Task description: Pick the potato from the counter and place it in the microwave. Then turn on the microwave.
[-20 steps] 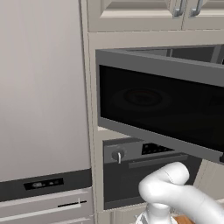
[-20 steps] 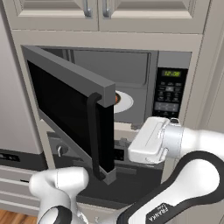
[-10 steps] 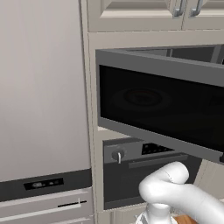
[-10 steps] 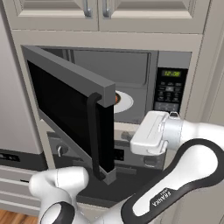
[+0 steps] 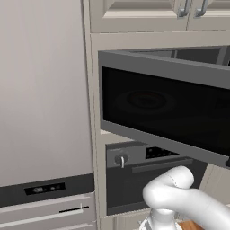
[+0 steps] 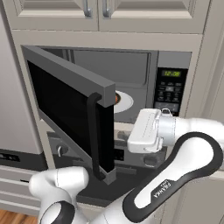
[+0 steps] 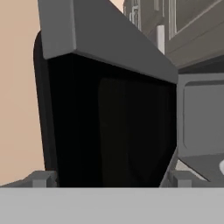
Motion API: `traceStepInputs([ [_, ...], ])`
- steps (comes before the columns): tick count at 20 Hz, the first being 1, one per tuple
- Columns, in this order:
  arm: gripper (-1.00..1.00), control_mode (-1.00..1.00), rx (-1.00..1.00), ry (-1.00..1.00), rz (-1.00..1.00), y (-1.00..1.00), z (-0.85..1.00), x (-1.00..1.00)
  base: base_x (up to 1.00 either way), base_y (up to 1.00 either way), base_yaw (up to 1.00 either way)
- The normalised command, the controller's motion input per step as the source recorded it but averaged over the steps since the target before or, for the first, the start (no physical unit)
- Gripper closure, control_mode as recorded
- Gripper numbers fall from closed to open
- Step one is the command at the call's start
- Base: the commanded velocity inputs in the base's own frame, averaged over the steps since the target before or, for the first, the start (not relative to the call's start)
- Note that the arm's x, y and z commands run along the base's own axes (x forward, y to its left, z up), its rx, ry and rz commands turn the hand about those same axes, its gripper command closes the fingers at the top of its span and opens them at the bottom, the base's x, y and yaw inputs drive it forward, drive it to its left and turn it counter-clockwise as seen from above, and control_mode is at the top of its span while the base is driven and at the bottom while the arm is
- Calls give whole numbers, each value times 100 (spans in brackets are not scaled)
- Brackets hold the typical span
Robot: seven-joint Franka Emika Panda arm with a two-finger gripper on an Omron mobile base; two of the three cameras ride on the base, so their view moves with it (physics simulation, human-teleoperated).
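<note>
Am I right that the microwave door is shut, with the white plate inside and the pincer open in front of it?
Not quite: the microwave door is swung wide open, not shut, as the right base view shows. The rest holds: the white plate sits inside the microwave, and the pincer is open in front of it, its tips spread wide in the hand view.

Microwave (image 6: 131,70) cavity floor carries white plate (image 6: 124,101); brown lump on it.
</note>
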Motion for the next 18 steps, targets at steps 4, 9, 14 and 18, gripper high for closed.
traceStepInputs([
  [4, -100, -100, 0, -2, 7, 16, -5, 8, 0, 0, 0],
  [9, -100, -100, 0, -2, 6, 12, -3, 12, 0, 0, 0],
  [14, -100, -100, 0, -3, 8, 5, -1, 22, 0, 0, 0],
  [18, -100, -100, 0, -3, 7, 0, 0, 19, 0, 0, 0],
])
